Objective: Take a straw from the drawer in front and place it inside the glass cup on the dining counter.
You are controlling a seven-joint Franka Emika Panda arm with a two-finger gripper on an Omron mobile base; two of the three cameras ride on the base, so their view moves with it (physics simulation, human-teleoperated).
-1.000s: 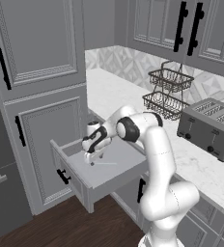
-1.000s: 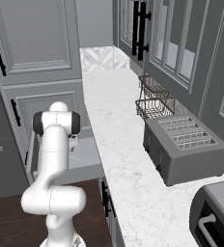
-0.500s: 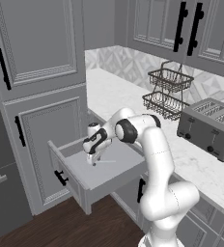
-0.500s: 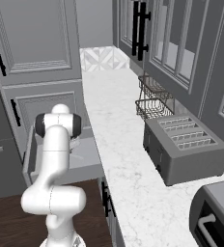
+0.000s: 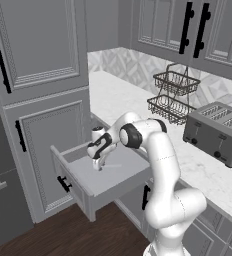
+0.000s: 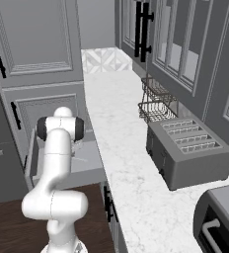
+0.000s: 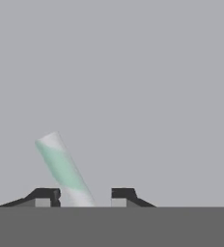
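Tall grey panelled cabinet doors (image 5: 40, 45) with black bar handles stand along the left of the left base view, and a long white marble-look counter (image 5: 133, 107) runs beside them toward the patterned back wall. On that counter sit a dark two-tier wire basket (image 5: 172, 95) and, nearer the camera, a grey four-slot toaster (image 5: 218, 132), well apart from the drawer.

The shallow wide grey box drawer (image 5: 105, 182) stands pulled out below the counter's edge, its plain grey floor exposed and its short black bar handle (image 5: 64, 184) on the front panel. The white Franka arm (image 5: 160, 165) reaches down into it from the lower right; the right base view shows the same drawer (image 6: 89, 160) behind the arm.

The jaws (image 5: 98, 164) hang low over the drawer floor, pointed down. A short green-and-white striped straw (image 7: 64, 170) lies on that floor. In the hand view it runs tilted from upper left to lower right, its lower end between the two dark fingertips (image 7: 46, 197), close against the left one, with a gap to the right one. The jaws stand open, wider than the straw; they do not grip it.
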